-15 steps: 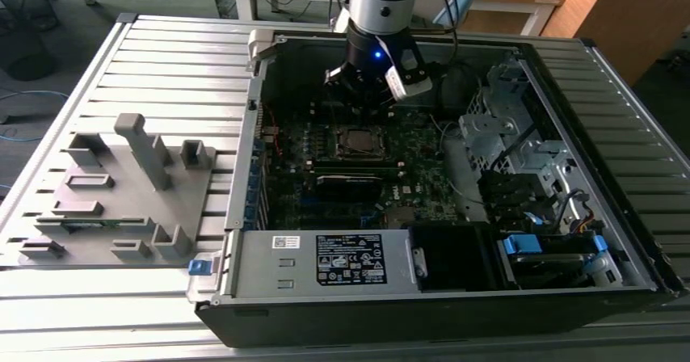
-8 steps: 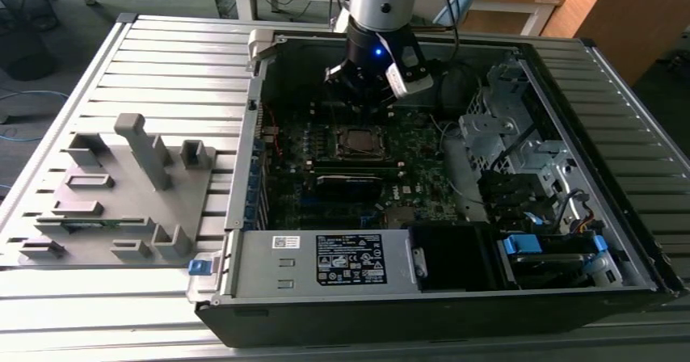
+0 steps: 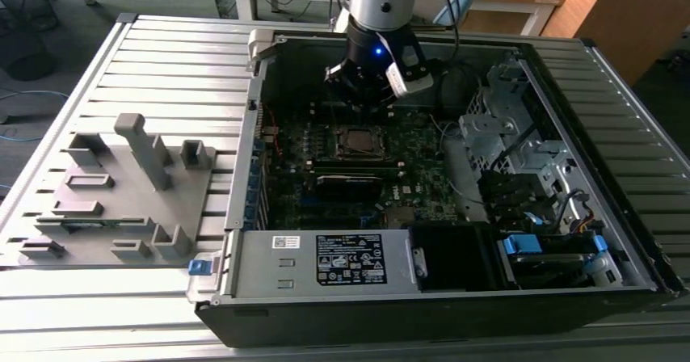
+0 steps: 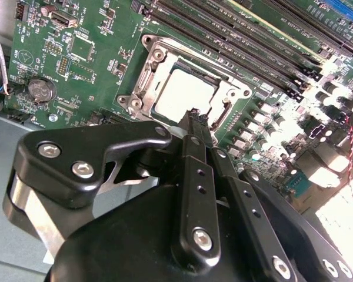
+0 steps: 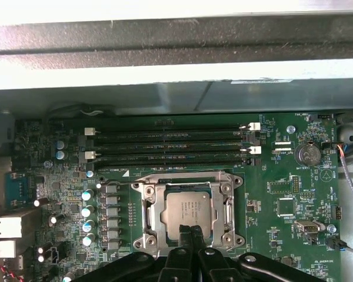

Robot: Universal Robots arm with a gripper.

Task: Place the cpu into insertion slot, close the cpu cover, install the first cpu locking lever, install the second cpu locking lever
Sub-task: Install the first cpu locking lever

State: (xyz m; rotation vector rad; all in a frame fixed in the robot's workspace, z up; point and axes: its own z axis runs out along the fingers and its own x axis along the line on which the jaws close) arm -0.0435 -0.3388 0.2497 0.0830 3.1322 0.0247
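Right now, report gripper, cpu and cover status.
Gripper shut, tips at insertion slot edge. Cpu seated, cpu cover down around it. Memory slots alongside, apart from gripper.

Upright arm [image 3: 384, 2], downward gripper [image 5: 191, 231], fingers [image 4: 194, 170] close together.

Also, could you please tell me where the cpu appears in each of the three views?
Exterior view: the cpu lies near the middle of the motherboard, under the arm.
Second wrist view: the cpu sits just beyond the gripper, beside the long memory slots.
First wrist view: the cpu lies between the gripper and the memory slots.
Shared landmark: the silver cpu cover framing it.
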